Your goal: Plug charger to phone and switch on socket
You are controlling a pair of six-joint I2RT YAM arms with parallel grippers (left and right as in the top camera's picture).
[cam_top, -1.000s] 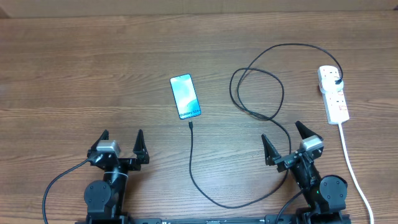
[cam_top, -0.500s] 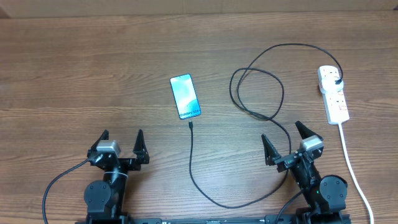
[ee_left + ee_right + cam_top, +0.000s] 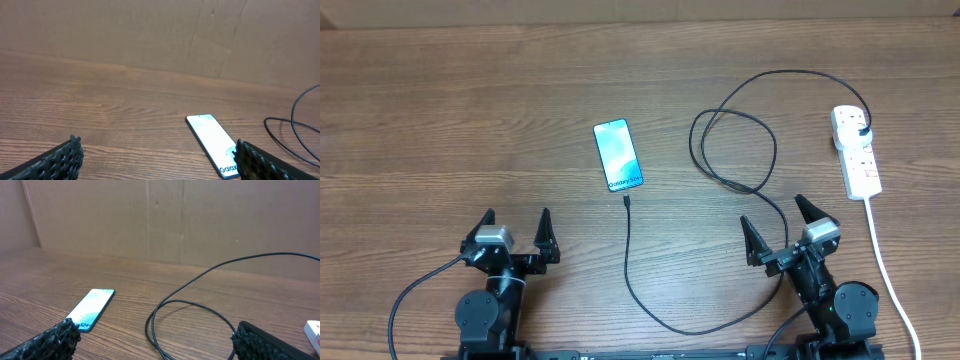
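Note:
The phone (image 3: 619,155) lies flat mid-table with its light-blue screen lit, also seen in the left wrist view (image 3: 212,142) and the right wrist view (image 3: 92,309). The charger (image 3: 628,240) has its connector tip just below the phone, not touching it. Its black cable runs down, curves right, loops, and ends at a black plug (image 3: 861,128) sitting in the white socket (image 3: 857,152) at the right. My left gripper (image 3: 516,222) (image 3: 156,150) and right gripper (image 3: 772,212) (image 3: 154,330) both stand open and hold nothing, near the front edge.
The socket's thick white cord (image 3: 888,262) runs down the right side past my right arm. The charger's loop (image 3: 180,300) lies ahead of the right gripper, with the socket's corner (image 3: 313,330) at the frame's right edge. A brown cardboard wall (image 3: 150,35) backs the table.

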